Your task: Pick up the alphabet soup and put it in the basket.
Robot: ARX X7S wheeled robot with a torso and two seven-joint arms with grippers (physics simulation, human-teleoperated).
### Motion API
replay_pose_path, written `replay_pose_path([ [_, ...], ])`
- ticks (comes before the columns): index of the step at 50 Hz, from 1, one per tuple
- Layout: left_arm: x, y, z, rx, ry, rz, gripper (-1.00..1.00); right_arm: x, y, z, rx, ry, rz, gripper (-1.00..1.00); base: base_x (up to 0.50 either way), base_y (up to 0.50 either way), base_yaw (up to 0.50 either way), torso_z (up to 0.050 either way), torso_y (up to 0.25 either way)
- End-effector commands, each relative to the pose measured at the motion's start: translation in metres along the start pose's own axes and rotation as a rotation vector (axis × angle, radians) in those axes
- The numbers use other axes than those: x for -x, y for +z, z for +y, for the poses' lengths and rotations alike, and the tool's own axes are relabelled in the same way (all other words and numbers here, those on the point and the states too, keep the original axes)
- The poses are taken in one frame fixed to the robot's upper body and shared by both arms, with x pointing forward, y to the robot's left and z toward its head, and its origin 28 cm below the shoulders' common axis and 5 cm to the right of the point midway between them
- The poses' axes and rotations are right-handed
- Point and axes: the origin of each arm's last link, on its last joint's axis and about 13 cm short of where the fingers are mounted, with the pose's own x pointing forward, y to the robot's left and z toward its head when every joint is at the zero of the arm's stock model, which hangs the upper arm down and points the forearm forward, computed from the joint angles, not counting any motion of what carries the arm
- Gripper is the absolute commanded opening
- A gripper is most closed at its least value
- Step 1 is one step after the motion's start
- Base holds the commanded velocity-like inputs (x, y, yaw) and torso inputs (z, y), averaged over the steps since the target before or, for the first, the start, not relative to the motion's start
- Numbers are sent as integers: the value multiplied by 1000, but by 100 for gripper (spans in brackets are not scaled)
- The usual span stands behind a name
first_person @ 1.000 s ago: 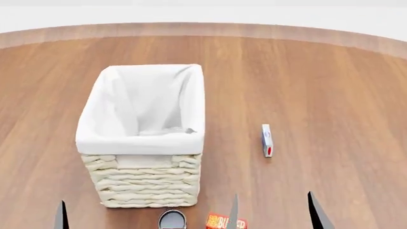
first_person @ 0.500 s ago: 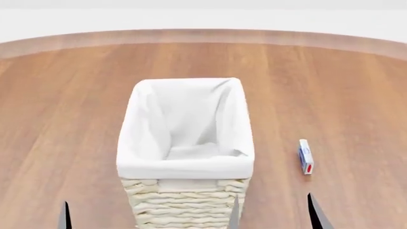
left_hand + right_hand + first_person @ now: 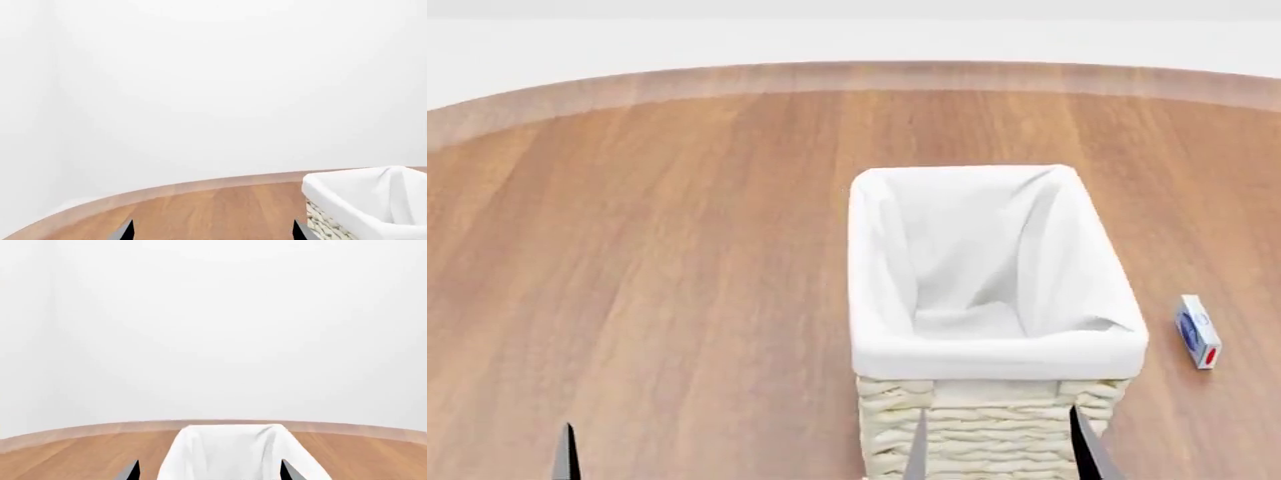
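Note:
The alphabet soup is out of view in all frames. The basket (image 3: 1001,356), cream woven with a white cloth lining, stands on the wooden table right of centre in the head view and looks empty inside. It also shows in the left wrist view (image 3: 347,192) and the right wrist view (image 3: 227,434). My right gripper (image 3: 1001,452) is open, low in front of the basket's near side, with its fingertips wide apart (image 3: 210,472). My left gripper (image 3: 213,232) is open and empty over bare wood left of the basket; one fingertip (image 3: 567,455) shows in the head view.
A small blue-and-white box with a red end (image 3: 1197,344) lies on the table right of the basket. The round wooden table's far edge (image 3: 854,75) curves across the back, with a white wall behind.
The head view has swung left and forward: the basket and small box have shifted right in the picture. The can top and red box seen at the bottom edge one second ago are out of view.

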Motion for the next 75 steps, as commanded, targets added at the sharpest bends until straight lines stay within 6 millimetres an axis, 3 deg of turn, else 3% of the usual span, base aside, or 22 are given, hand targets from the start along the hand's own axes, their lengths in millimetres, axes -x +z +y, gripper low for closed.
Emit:
replay_pose_path([
  [1, 0, -1, -1, 2, 0, 4, 100, 0, 1, -1, 3, -5, -12, 100, 0, 0, 0, 0, 0],
  [6, -1, -3, 0, -5, 4, 11, 100, 0, 5, -1, 15, -7, -29, 100, 0, 0, 0, 0, 0],
  [10, -3, -6, -1, -4, 5, 19, 100, 0, 17, -13, 82, -5, -28, 100, 0, 0, 0, 0, 0],
  [17, -8, -14, -3, -7, -1, 43, 100, 15, 39, -56, 175, -75, 22, 100, 0, 0, 0, 0, 0],
  [26, -10, -19, -4, -16, 1, 58, 100, 48, 44, -89, 281, -212, 129, 100, 0, 0, 0, 0, 0],
  [34, -13, -25, -5, -21, -1, 75, 100, 76, 26, -105, 265, -239, 178, 100, 0, 0, 0, 0, 0],
  [38, -13, -26, -5, -29, 5, 77, 100, 99, 23, -107, 218, -260, 208, 100, 0, 0, 0, 0, 0],
  [43, -16, -31, -9, -28, -15, 92, 100, 128, 4, -104, 217, -264, 245, 100, 0, 0, 0, 0, 0],
  [50, -15, -29, -8, -28, -9, 89, 100, 146, -15, -101, 201, -276, 237, 100, 0, 0, 0, 0, 0],
  [51, -15, -30, -8, -26, -7, 92, 100, 141, -42, -84, 141, -307, 156, 100, 0, 0, 0, 0, 0],
  [53, -15, -31, -7, -27, -6, 93, 100, 169, -69, -87, 140, -350, 248, 100, 0, 0, 0, 0, 0],
  [62, -15, -31, -7, -27, -4, 94, 100, 174, -78, -82, 150, -352, 254, 100, 0, 0, 0, 0, 0],
  [75, -14, -32, -6, -28, 1, 96, 100, 165, -91, -83, 155, -377, 229, 100, 0, 0, 0, 0, 0],
])
